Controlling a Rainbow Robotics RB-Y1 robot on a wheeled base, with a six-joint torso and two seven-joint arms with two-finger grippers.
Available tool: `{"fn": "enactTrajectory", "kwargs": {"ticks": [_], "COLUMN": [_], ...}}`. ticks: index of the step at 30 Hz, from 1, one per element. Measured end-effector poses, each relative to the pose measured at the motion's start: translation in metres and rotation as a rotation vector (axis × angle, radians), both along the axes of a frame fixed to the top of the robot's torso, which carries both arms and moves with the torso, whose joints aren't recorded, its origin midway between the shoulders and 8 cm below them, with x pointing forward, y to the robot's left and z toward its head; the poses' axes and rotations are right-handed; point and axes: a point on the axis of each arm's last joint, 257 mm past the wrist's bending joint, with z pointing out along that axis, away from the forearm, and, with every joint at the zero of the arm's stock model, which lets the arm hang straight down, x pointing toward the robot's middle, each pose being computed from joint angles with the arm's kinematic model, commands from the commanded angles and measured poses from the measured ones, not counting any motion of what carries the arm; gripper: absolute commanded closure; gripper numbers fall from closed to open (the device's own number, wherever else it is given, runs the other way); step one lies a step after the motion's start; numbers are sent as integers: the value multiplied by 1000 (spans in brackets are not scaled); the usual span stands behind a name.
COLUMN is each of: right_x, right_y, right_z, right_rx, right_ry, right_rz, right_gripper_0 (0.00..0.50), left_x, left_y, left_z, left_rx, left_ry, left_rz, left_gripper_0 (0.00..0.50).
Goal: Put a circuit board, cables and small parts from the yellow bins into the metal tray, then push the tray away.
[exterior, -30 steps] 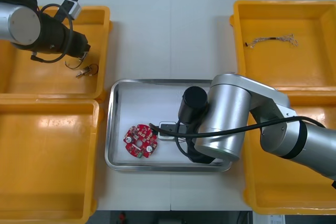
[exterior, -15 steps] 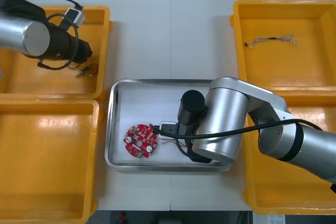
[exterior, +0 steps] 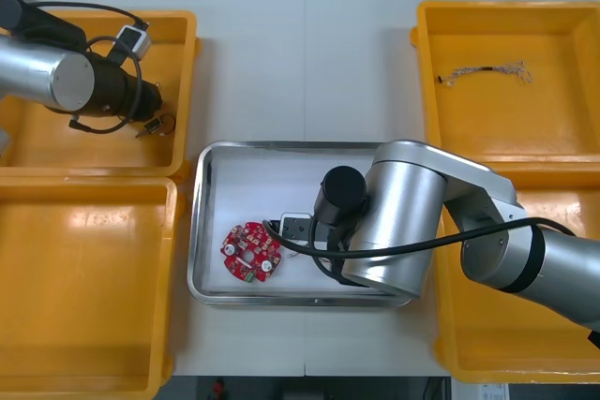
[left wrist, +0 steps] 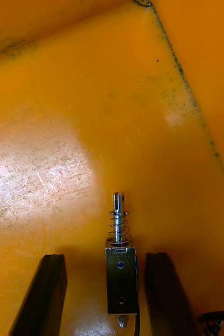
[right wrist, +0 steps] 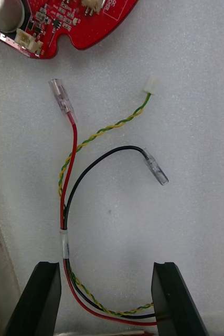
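Shifted nearer, left claw [left wrist: 106, 257] now straddles small metal part [left wrist: 121, 274].

Front view, centre right: the right arm [exterior: 403, 217] blankets the metal tray's [exterior: 200, 231] right end and whatever lies there. In the right wrist view the circuit board [right wrist: 64, 21] is sliced off by the edge, and the cables [right wrist: 70, 173] run between the fingers [right wrist: 38, 299] and out of sight behind the right one. Upper right, the yellow bin's [exterior: 562, 25] thin cable [exterior: 483, 71] is too small for colours.

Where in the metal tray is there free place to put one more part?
Free: the metal tray's far-left floor, between its far rim and the circuit board. Crowded: beside the board, where the open right gripper straddles the cables.
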Motion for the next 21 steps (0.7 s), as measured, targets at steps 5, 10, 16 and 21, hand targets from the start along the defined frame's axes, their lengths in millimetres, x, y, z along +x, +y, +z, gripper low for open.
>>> {"fn": "enactTrajectory", "kwargs": {"ticks": [5,10,16,21], "right_x": [-10,-8,5,16], "right_y": [-7,-7,-17,-34], "right_z": [-1,16,40,60], "right_rx": [-18,-2,23,35], "right_ry": [52,38,16,11], "right_rz": [-19,-33,-90,-166], "right_gripper_0": [0,0,0,0], "left_x": [0,0,-10,-23], "left_y": [0,-1,4,13], "left_z": [0,0,-4,4], "left_rx": [1,2,16,6], "left_ry": [-2,-2,67,125], "left_rz": [-1,-2,8,34], "left_gripper_0": [500,499,500,500]}}
